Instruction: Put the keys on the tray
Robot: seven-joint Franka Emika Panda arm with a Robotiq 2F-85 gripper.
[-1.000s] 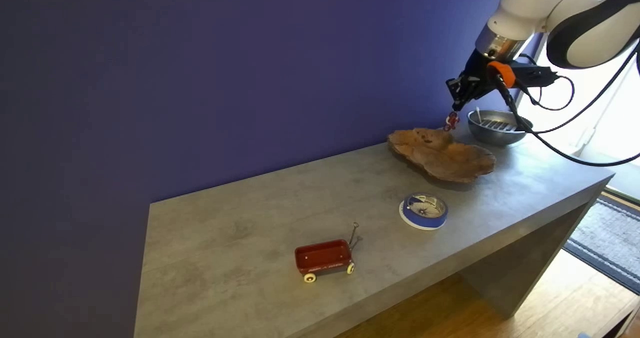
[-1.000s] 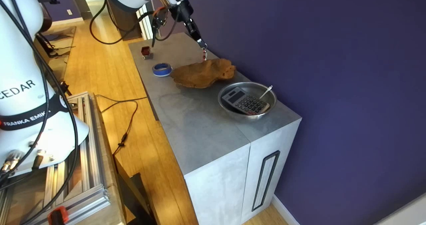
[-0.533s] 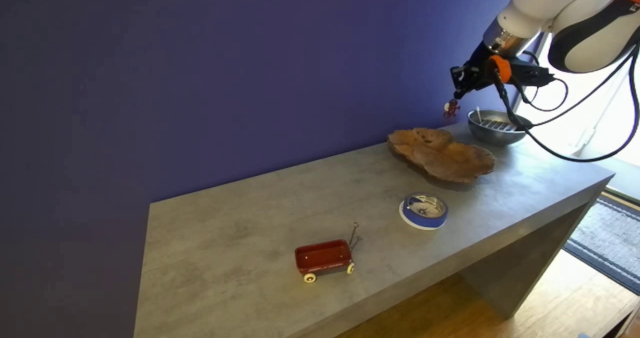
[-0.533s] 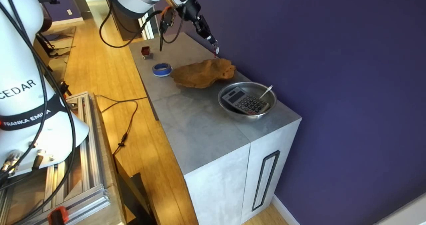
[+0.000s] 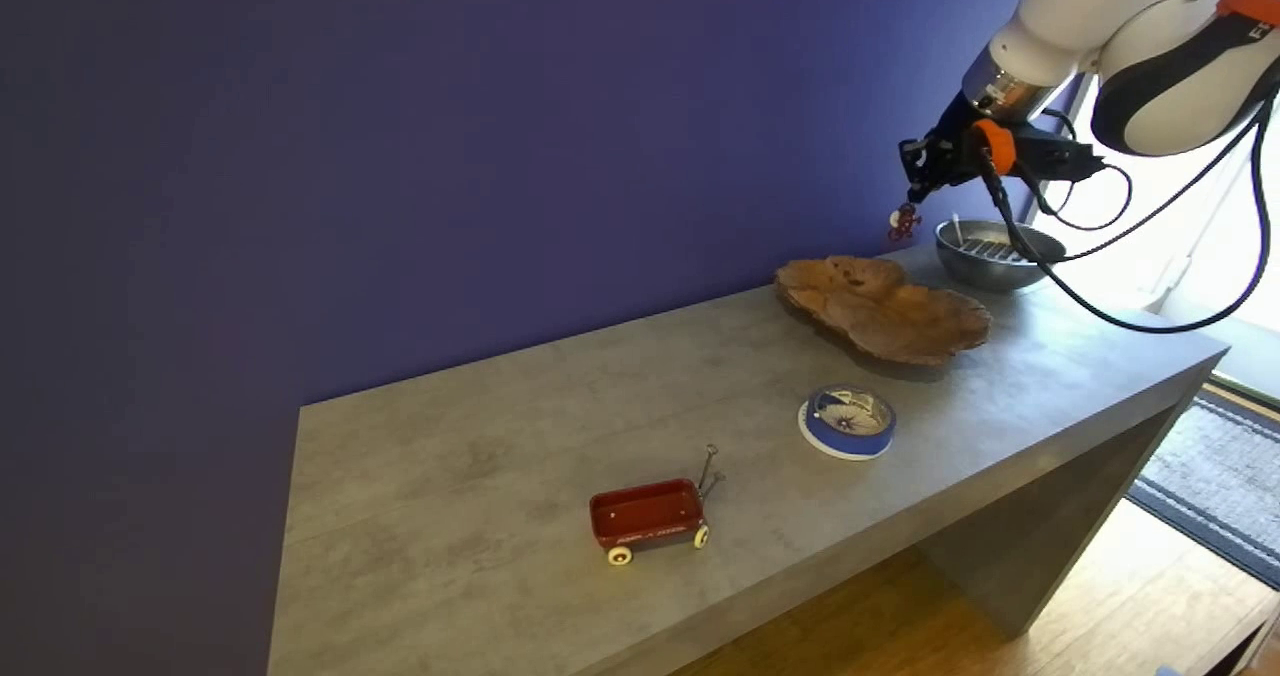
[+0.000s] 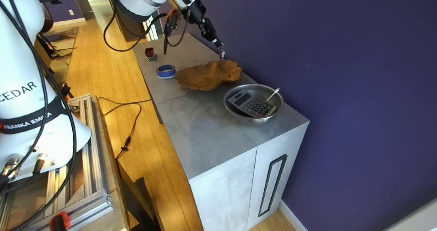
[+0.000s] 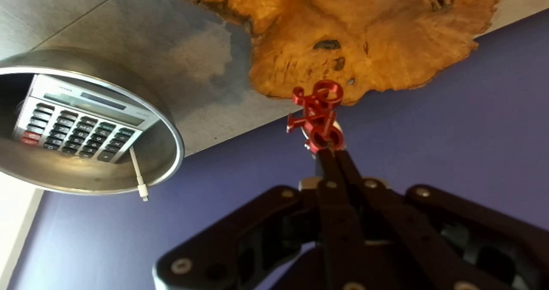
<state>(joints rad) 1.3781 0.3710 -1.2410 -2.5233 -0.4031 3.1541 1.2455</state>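
The keys (image 5: pixel 904 222) are a small bunch with a red bicycle-shaped piece and a pale round bit. They hang from the tips of my gripper (image 5: pixel 914 197), which is shut on them. They also show in an exterior view (image 6: pixel 221 54) and in the wrist view (image 7: pixel 318 112), just past my gripper's fingertips (image 7: pixel 333 152). The tray (image 5: pixel 890 314) is a broad brown wooden slab with an irregular edge, also in an exterior view (image 6: pixel 206 77). The keys are in the air near its wall-side edge. In the wrist view they overlap the edge of the tray (image 7: pixel 386 62).
A metal bowl (image 6: pixel 252 120) with a calculator (image 6: pixel 252 104) and a white cable (image 7: pixel 137 174) stands beside the tray, near the wall. A round blue-and-white dish (image 5: pixel 848 428) and a red toy wagon (image 5: pixel 648 514) are on the grey counter (image 5: pixel 480 456).
My gripper has risen with the keys and shifted toward the wall and bowl, then sunk very slightly in the last half second. The tray and other objects have not moved.
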